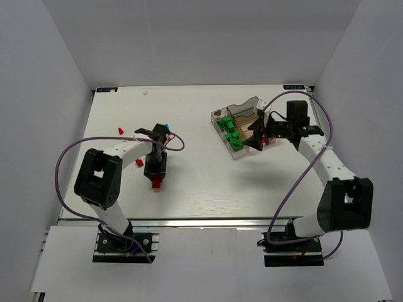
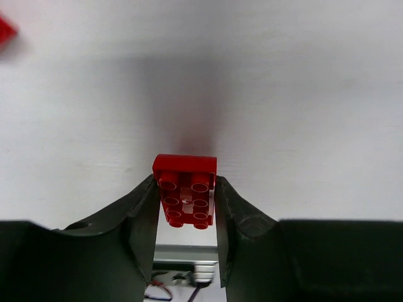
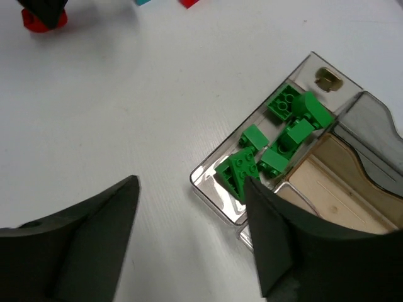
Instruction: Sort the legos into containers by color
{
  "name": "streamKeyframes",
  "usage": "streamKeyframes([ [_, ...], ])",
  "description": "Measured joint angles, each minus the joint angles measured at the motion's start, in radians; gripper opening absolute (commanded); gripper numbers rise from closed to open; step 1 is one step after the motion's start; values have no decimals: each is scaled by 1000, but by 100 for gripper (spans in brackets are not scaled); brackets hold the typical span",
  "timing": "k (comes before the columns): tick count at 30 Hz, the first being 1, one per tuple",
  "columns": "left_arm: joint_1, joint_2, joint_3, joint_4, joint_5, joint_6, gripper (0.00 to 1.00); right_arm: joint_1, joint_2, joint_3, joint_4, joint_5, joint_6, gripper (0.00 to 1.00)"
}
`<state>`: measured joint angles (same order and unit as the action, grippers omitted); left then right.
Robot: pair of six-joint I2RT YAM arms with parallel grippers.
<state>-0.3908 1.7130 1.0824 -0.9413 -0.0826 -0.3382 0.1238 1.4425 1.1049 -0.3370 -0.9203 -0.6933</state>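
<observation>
A red lego [image 2: 185, 192] with its studs facing the camera is held just above the white table, and my left gripper [image 2: 185, 207] is shut on it, one finger against each side. From above, this lego [image 1: 155, 184] pokes out under the left gripper [image 1: 155, 176], left of the table's middle. The clear tray [image 3: 214, 195] holds several green legos [image 3: 277, 135] in its long narrow compartment. My right gripper [image 3: 192, 182] hangs open over the tray's near corner with nothing between its fingers. In the top view the right gripper [image 1: 259, 135] is at the tray's [image 1: 234, 154] right side.
Loose red legos [image 1: 119, 130] [image 1: 139, 163] and a cyan one [image 1: 167, 125] lie near the left arm. Another red piece [image 2: 5, 28] shows at the left wrist view's top left corner. The tray's squarish compartments [image 3: 340, 189] look tan, with no legos visible in them.
</observation>
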Motion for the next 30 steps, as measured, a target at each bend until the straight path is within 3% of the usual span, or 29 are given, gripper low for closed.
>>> streamKeyframes([
  [1,-3,0,21,2,18,-3,16,1,-32,-42,52,19,42,60],
  [2,-7,0,45,11,42,-6,14,1,-67,-88,116,39,90,38],
  [5,-26,-1,121,58,135,-16,11,2,-170,-205,278,137,223,0],
  [12,-121,65,437,229,368,-28,8,-14,-205,-250,460,309,493,0],
  [20,-233,484,1013,362,514,28,9,-43,-201,-250,502,328,610,0],
  [25,-269,638,1059,489,552,23,10,-66,-227,-251,504,332,634,0],
  [30,-295,698,1055,640,556,-11,12,-79,-270,-264,515,334,650,0],
])
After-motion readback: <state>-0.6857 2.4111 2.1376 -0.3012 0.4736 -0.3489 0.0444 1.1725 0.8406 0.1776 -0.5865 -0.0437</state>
